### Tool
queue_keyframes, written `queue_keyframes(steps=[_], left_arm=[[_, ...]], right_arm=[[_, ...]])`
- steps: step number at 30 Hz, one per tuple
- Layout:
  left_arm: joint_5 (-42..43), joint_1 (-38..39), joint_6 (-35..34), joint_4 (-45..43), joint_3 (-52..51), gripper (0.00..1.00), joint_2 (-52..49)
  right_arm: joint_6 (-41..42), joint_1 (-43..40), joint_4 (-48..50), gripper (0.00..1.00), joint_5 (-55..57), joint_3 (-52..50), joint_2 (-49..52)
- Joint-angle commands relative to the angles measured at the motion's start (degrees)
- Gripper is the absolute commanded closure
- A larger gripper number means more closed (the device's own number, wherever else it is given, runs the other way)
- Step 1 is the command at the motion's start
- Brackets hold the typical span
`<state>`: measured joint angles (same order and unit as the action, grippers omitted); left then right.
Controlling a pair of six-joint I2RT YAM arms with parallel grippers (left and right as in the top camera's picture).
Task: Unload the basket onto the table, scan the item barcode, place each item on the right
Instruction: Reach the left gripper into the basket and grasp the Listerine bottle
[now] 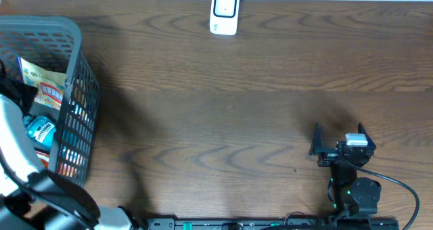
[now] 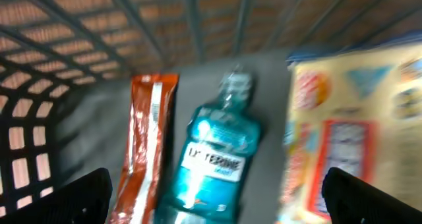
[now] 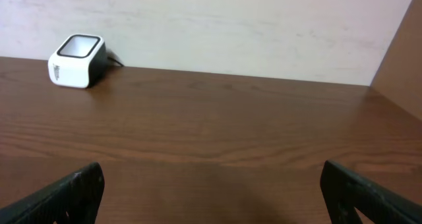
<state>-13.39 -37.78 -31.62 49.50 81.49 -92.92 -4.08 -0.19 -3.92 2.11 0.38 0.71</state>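
Inside the grey mesh basket (image 1: pixel 76 67) lie a blue mouthwash bottle (image 2: pixel 214 155), an orange-red packet (image 2: pixel 146 145) to its left and a yellow packet (image 2: pixel 343 132) to its right. My left gripper (image 2: pixel 214 184) hangs open above the bottle, a finger on each side, touching nothing. The white barcode scanner (image 1: pixel 224 12) stands at the table's far edge, also in the right wrist view (image 3: pixel 77 60). My right gripper (image 1: pixel 338 134) rests open and empty over bare wood near the front right.
The basket sits at the table's left end with the left arm reaching into it from the front. A pale wall (image 3: pixel 231 26) runs behind the scanner. Brown tabletop (image 1: pixel 216 115) stretches between basket and right arm.
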Motion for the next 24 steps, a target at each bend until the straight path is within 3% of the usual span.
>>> queue_keyframes(steps=[1, 18, 23, 24], left_arm=[[4.50, -0.31, 11.47, 1.01, -0.76, 0.01, -4.22], [6.56, -0.31, 13.20, -0.59, -6.93, 0.03, -18.16], [8.09, -0.31, 13.18, -6.23, -10.60, 0.23, -20.37], [8.07, -0.31, 13.18, -7.10, -11.39, 0.33, -20.57]], right_arm=[[-0.70, 0.13, -0.17, 0.01, -0.15, -0.07, -0.28], [-0.72, 0.13, -0.17, 0.01, -0.15, -0.07, -0.28], [-0.72, 0.11, -0.17, 0.01, -0.15, -0.07, -0.28], [-0.70, 0.13, -0.17, 0.01, -0.15, -0.07, -0.28]])
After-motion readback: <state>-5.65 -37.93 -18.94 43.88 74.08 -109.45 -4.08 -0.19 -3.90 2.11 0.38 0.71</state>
